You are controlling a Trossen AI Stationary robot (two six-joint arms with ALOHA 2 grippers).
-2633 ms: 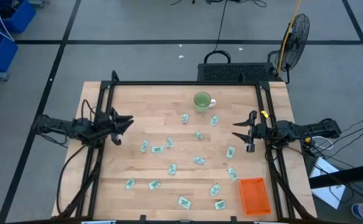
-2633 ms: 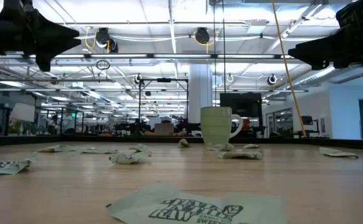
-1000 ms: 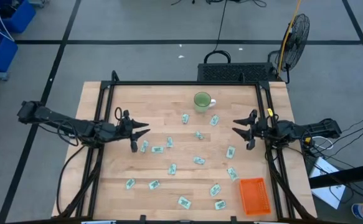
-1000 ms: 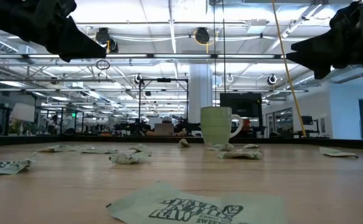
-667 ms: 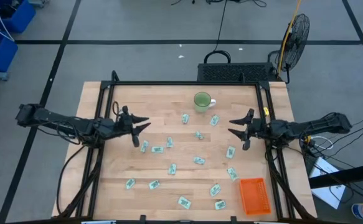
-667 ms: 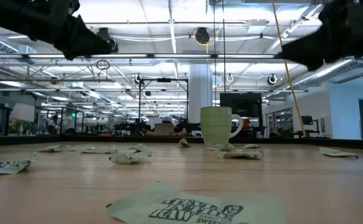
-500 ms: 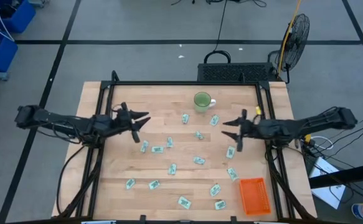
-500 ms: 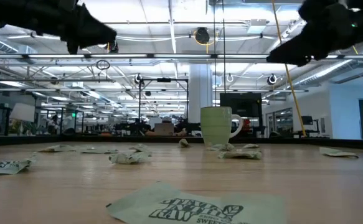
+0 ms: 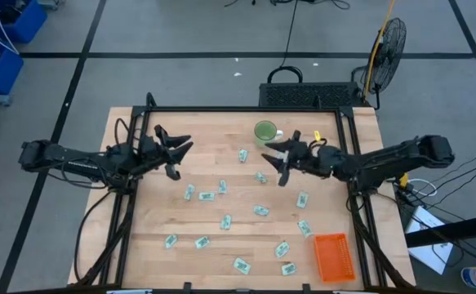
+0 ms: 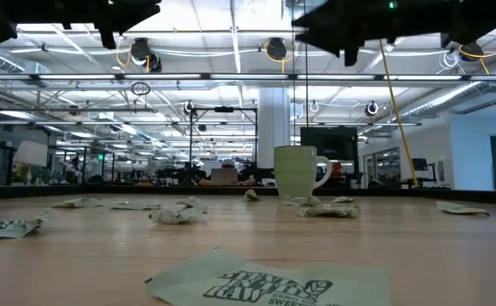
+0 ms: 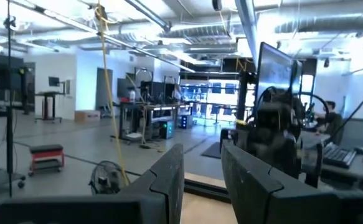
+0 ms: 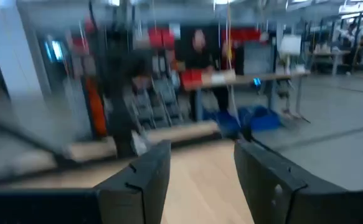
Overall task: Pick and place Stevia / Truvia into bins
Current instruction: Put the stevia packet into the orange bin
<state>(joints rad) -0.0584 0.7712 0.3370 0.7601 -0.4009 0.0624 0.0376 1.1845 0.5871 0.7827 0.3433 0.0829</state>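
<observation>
At the near edge of the wooden table (image 9: 140, 253) lie the closest Stevia sachets (image 9: 241, 265), pale green and white, flat on the wood; in the low view one of them (image 10: 265, 285) fills the foreground, its print facing up. In the near right corner sits the one orange tray (image 9: 331, 255), with no sachet visible in it. Just beside its left edge lies a sachet (image 9: 287, 268), and another (image 9: 304, 228) lies just beyond its far end.

Farther in, the sachets are scattered singly across the middle of the table, none overlapping. About fourteen show in the high view, though the right arm may cover another.

Beyond the middle, both arms hang well above the wood, apart from everything on it. The left arm reaches in level from the left edge. The left gripper (image 9: 180, 159) points toward the centre over bare wood, its fingers (image 11: 169, 177) parted by a moderate gap and holding nothing. The right arm stretches much farther, from the right edge almost to the table's centre line. The right gripper (image 9: 274, 163) is partly open and empty, above the sachets that lie near the mug.

Farthest stands the single green mug (image 9: 264, 132), upright, its handle toward the right side.
</observation>
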